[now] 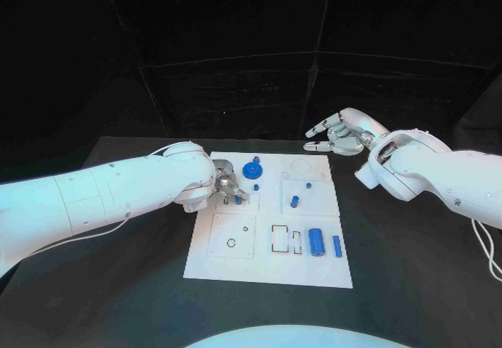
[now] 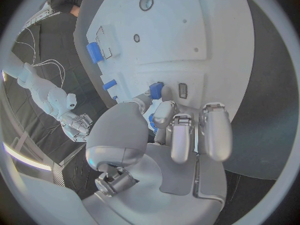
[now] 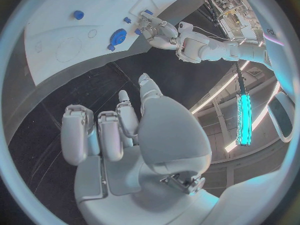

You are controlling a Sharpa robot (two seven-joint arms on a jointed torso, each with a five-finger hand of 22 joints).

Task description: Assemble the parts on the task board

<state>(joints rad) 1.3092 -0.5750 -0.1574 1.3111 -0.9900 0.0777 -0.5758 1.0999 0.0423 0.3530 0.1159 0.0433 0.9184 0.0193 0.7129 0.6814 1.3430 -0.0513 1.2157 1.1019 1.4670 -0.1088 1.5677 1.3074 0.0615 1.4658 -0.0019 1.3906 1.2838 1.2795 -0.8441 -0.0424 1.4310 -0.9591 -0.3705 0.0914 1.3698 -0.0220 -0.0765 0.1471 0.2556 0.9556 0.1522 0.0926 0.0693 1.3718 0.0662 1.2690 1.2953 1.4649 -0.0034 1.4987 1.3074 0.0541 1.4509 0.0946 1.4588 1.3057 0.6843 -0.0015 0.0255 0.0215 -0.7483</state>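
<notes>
The white task board point(image 1: 210, 268) lies in the middle of the black desk point(image 1: 125, 304). The left robot hand point(image 1: 226, 187) rests over the board's upper left part, its fingers near a small blue part point(image 2: 155, 89) on the board. The right robot hand point(image 1: 340, 135) hangs above the desk just past the board's upper right corner, fingers curled and grasping nothing. A blue gear-shaped part point(image 1: 252, 170) sits near the board's top edge, beside the left hand. A blue cylinder point(image 1: 316, 242) and a slimmer blue bar point(image 1: 336, 244) lie at the board's lower right, side by side.
</notes>
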